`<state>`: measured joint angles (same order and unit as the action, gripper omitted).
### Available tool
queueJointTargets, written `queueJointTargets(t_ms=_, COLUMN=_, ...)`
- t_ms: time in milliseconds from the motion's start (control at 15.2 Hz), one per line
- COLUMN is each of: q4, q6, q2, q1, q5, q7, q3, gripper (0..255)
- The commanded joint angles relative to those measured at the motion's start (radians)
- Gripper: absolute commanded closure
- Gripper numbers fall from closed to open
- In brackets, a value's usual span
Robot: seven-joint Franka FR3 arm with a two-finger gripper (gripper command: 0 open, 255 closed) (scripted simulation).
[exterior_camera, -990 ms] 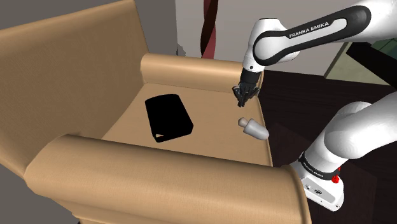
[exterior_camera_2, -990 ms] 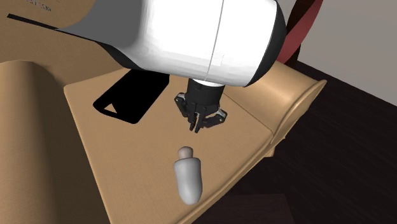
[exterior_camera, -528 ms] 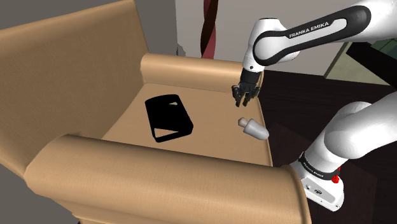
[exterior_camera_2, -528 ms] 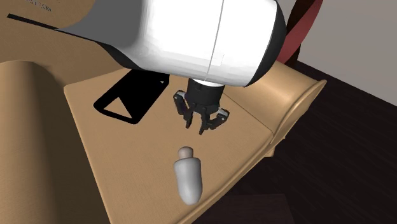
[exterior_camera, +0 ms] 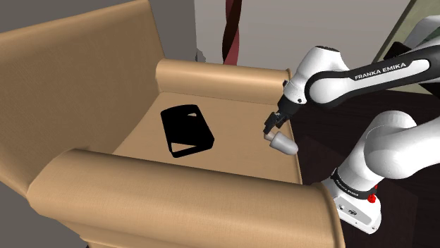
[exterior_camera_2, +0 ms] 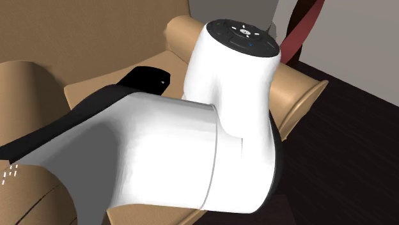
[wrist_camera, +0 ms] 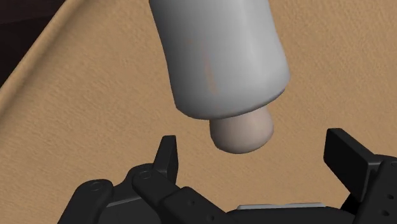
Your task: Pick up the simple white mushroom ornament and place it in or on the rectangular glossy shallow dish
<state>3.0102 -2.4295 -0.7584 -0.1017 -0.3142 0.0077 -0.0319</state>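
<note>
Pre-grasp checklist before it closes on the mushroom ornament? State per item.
1. Gripper open: ok, the fingers stand apart.
2. Mushroom ornament lined up: ok, its stem end sits between the fingers, untouched.
3. Ornament at rest: ok, lying on its side on the armchair seat.
4. Ornament held: not ok, no contact yet.
5. Fingers far enough along the stem to clasp it: cannot tell.
6. Black dish on the seat, apart from the ornament: ok.
</note>
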Motion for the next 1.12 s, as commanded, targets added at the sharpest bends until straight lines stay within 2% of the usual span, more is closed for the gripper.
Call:
queueJointTargets(t_ms=0, q4=0.017, q6=-0.052, q2=0.027, q1=-0.015, q5=-0.013, q7=-0.018, q3=0.004, gripper=0)
queueJointTargets(t_ms=264, q4=0.028, q6=-0.138, q2=0.101, q1=-0.041, q5=-0.04, q7=-0.032, q3=0.006, gripper=0)
queueJointTargets(t_ms=726, q4=0.028, q6=-0.138, q2=0.101, q1=-0.041, q5=-0.04, q7=-0.032, q3=0.006, gripper=0)
queueJointTargets(t_ms=792, q4=0.027, q6=-0.138, q2=0.101, q1=-0.041, q5=-0.04, q7=-0.032, q3=0.006, gripper=255)
queueJointTargets(t_ms=1056, q4=0.027, q6=-0.138, q2=0.101, q1=-0.041, q5=-0.04, q7=-0.032, q3=0.006, gripper=255)
